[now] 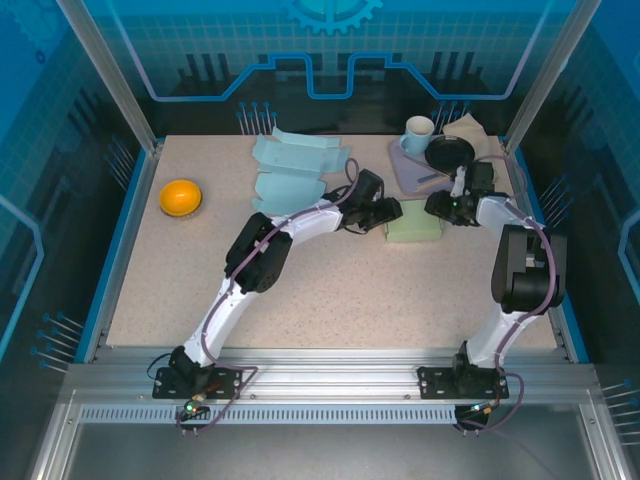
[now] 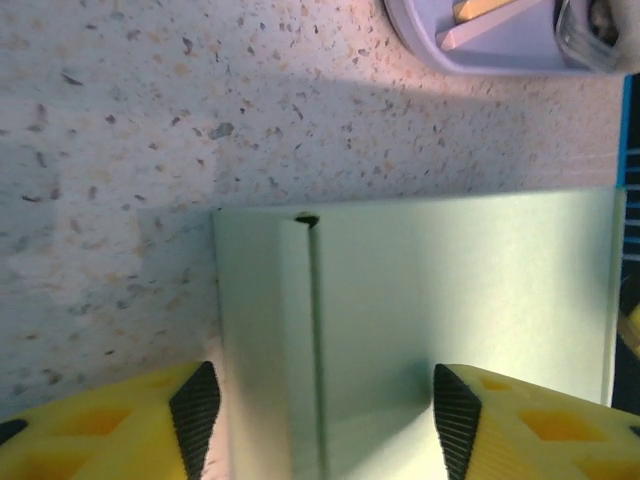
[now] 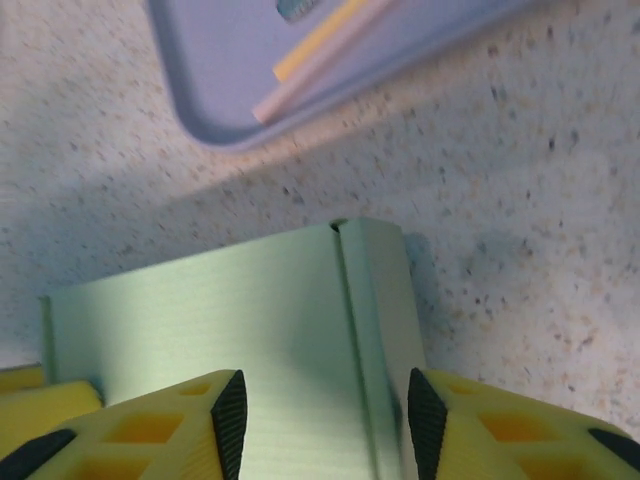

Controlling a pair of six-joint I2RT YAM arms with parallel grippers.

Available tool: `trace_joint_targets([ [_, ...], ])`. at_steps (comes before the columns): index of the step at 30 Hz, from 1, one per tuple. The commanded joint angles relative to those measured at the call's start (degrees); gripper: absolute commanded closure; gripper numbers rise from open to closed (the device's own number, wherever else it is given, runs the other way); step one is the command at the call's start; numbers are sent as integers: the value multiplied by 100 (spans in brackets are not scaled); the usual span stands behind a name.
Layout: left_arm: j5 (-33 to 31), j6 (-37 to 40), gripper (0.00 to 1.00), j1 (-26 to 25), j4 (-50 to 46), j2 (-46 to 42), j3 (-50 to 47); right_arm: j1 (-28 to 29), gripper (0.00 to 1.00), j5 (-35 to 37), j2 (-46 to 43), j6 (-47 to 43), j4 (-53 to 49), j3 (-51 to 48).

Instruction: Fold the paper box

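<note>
Jaws partly open on both: left gripper (image 2: 320,400) and right gripper (image 3: 320,410) straddle opposite ends of the pale green paper box (image 1: 413,228), right of table centre, near a lavender tray (image 1: 404,170)

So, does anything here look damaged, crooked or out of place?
Nothing spilled or broken. The box has a small dark gap at the top of its flap seam, so that fold may not sit fully flush.

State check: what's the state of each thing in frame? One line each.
green box: folded up
blue box blanks: unfolded, lying flat
mug: upright
orange bowl: upright
left gripper: open, at green box's end
right gripper: open, over green box's other end
</note>
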Motion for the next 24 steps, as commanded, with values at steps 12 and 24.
trace_joint_targets([
  [12,-664,3338,27,1679,-1542,-1873,-1376,1027,43,1092,-1353,-262,-1142,206],
  [24,-2103,4302,34,1230,-1420,-1780,-2115,1725,43,844,-1541,-139,-1190,136],
])
